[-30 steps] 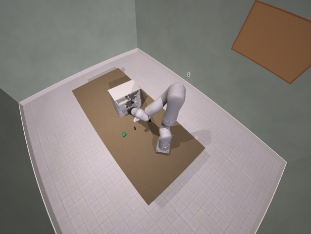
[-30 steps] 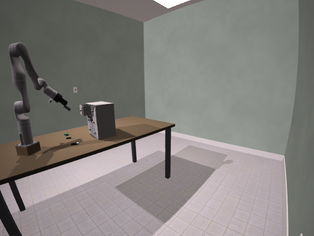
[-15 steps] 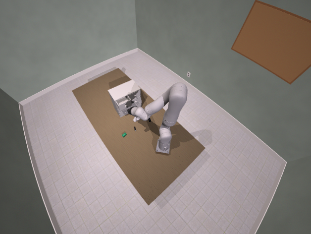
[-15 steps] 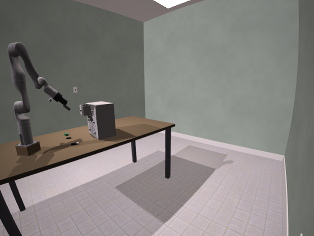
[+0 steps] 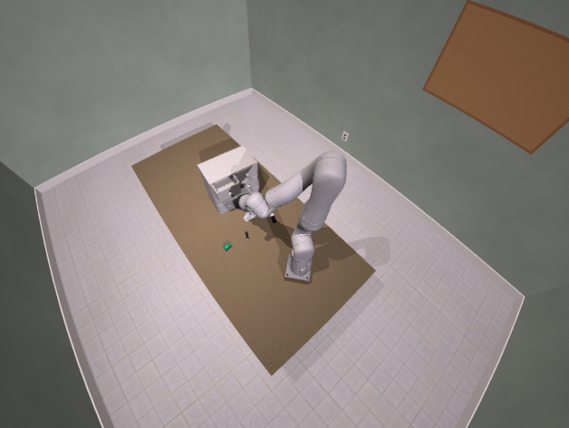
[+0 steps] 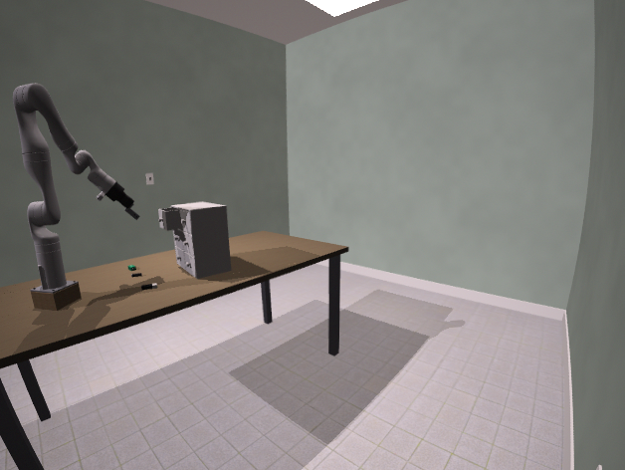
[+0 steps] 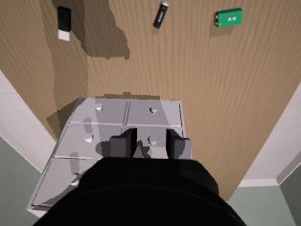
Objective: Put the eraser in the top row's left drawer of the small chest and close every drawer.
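Note:
The small grey chest stands near the far end of the brown table; it also shows in the exterior view [image 6: 202, 238] and the wrist view [image 7: 120, 134]. One top-row drawer [image 6: 169, 218] is pulled partly out, on the left of the front in the overhead view [image 5: 224, 185]. The eraser, a black block with a white end [image 7: 63, 22] [image 5: 274, 219], lies on the table in front of the chest. My gripper [image 7: 151, 138] [image 6: 132, 213] is open and empty. It hangs in the air in front of the chest at top-drawer height, a short gap from the pulled-out drawer.
A green block [image 7: 228, 18] and a black cylinder [image 7: 160, 14] lie on the table near the eraser, also in the overhead view [image 5: 226, 247] [image 5: 246, 235]. My arm's base [image 5: 298, 268] is mounted on the table.

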Tool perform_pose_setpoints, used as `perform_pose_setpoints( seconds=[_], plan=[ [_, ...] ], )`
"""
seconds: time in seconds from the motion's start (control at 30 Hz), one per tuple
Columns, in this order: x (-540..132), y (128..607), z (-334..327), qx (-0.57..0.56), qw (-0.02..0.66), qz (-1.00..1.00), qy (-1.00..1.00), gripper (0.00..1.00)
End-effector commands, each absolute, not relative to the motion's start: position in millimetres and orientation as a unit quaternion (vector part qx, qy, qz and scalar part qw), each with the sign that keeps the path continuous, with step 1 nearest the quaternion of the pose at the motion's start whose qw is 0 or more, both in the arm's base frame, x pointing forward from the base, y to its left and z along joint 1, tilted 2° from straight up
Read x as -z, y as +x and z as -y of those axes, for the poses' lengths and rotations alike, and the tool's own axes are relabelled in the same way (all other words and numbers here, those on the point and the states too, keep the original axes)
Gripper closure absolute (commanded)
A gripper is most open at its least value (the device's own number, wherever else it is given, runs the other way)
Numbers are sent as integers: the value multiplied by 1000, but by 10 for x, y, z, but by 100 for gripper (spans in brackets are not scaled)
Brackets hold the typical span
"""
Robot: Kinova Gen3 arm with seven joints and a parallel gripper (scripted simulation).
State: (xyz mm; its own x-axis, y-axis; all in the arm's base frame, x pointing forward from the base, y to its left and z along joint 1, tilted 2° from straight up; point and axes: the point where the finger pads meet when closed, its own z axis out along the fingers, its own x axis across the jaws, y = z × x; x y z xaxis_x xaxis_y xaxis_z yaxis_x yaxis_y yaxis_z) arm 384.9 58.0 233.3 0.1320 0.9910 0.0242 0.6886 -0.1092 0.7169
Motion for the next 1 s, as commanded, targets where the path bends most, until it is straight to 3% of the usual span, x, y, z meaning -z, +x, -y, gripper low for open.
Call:
perform_pose_setpoints(
  seconds=[0.0,0.97],
  plan=[
    [-2360,3859,-585,-266,284,-602,697,33],
    [-2484,3769,-591,-232,246,-616,712,33]
  ],
)
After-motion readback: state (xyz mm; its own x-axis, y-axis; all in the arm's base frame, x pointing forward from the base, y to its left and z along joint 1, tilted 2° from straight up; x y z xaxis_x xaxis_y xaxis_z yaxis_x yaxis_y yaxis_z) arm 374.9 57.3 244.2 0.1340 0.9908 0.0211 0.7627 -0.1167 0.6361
